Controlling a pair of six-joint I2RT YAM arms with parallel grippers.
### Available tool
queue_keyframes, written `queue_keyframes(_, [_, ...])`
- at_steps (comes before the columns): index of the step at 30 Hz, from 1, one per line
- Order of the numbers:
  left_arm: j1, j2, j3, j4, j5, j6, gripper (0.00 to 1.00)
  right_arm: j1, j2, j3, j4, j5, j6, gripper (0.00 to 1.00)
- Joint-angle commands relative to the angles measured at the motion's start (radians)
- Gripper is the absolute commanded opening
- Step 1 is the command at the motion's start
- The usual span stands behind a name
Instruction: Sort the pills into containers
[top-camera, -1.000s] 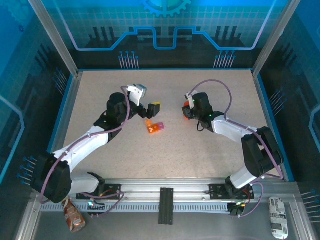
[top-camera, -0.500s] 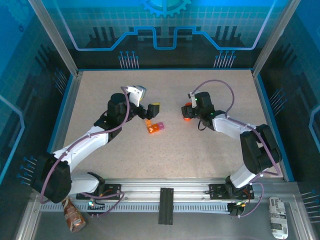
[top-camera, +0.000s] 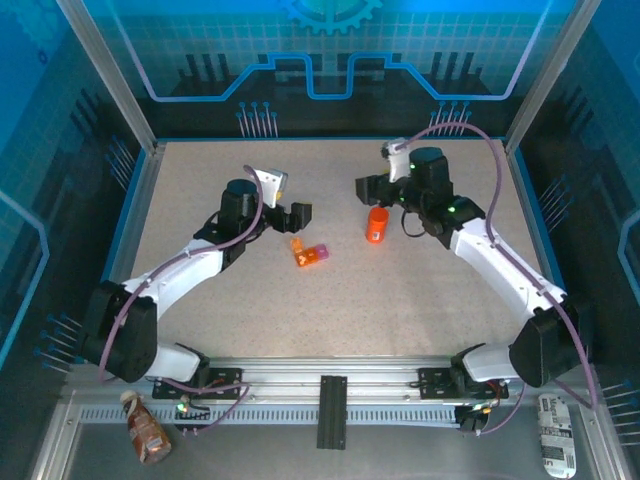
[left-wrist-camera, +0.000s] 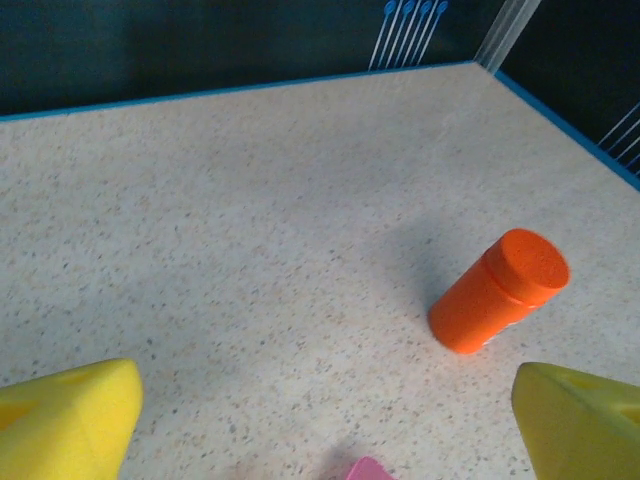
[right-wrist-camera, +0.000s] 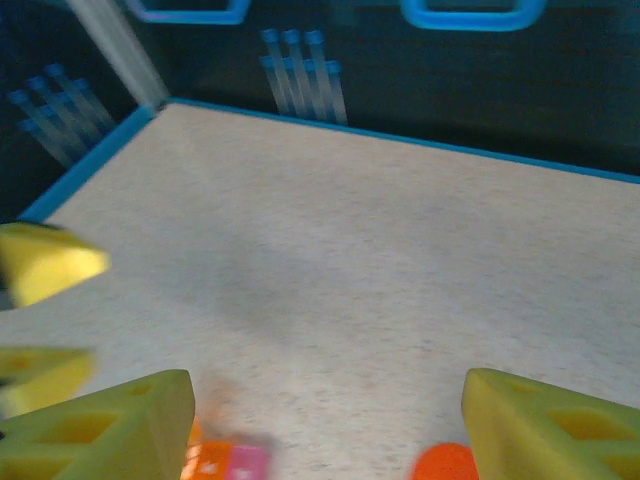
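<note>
Release noted: right gripper (top-camera: 364, 188) apart and empty, lifted clear of orange bottle (top-camera: 376, 224) clamped a second ago. Bottle left standing alone on table (top-camera: 450, 300), cap on. Left gripper (top-camera: 298, 213) spread wide, empty, hovering just beside pill box (top-camera: 310, 253) near table centre. Judged: bottle unopened, no loose pills seen, sorting not begun. No brand, label text or writing legible.

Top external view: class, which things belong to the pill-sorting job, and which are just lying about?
Job: compartment box; orange bottle, probably the pills' source.
Lying about: brown packet; white packet, both on the near ledge.
</note>
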Motion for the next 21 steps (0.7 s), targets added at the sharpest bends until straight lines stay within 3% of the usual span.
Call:
queue_keyframes(1, [0.029,0.034,0.059,-0.063,-0.020,-0.037,0.92,0.076,0.081,0.027,-0.128,-0.105,0.028,0.71])
queue_keyframes(8, [0.079,0.108,0.123,-0.190,-0.037,-0.065,0.89,0.205,0.342,0.132,-0.219,-0.133,0.039,0.69])
queue_keyframes(13, [0.087,0.139,0.140,-0.252,-0.050,-0.059,0.90,0.229,0.479,0.180,-0.249,-0.093,0.036,0.67])
queue_keyframes(21, [0.093,0.181,0.151,-0.305,-0.049,-0.059,0.91,0.227,0.561,0.198,-0.249,-0.056,0.044,0.66])
